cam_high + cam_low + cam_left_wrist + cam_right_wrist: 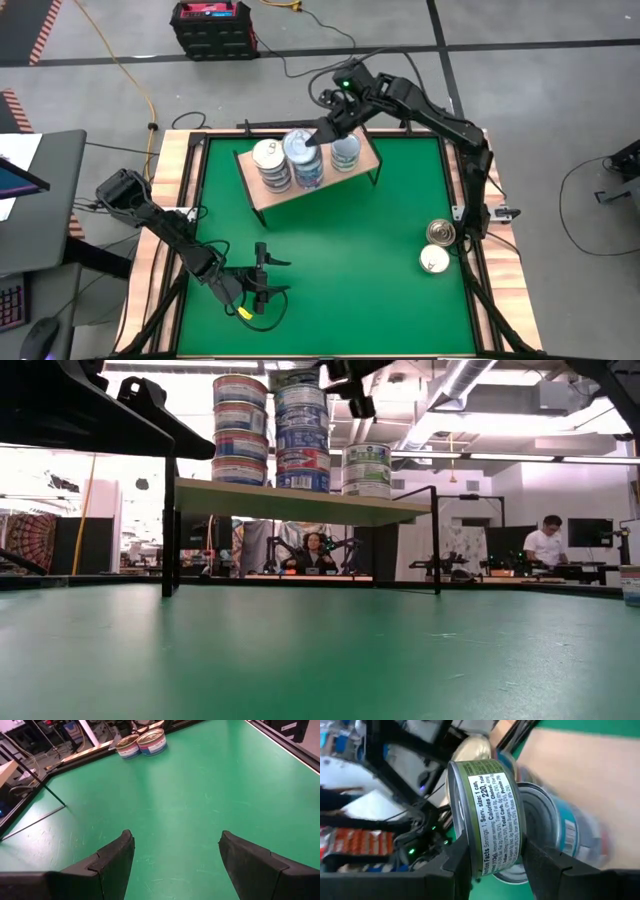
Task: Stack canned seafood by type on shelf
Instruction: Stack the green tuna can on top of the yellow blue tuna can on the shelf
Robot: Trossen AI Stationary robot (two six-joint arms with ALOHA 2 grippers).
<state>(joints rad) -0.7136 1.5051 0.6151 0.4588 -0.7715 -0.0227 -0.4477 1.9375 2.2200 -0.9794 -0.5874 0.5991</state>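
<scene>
Above the shelf [300, 180] we see the right gripper [495, 855] clamping a green can [487, 815] by its rigid, slick ends; the left gripper [175, 860] hangs open, empty.

left gripper [173, 857]: fingers spread, empty, over green table [200, 795] | two cans [141, 743]: side by side at far edge
</scene>
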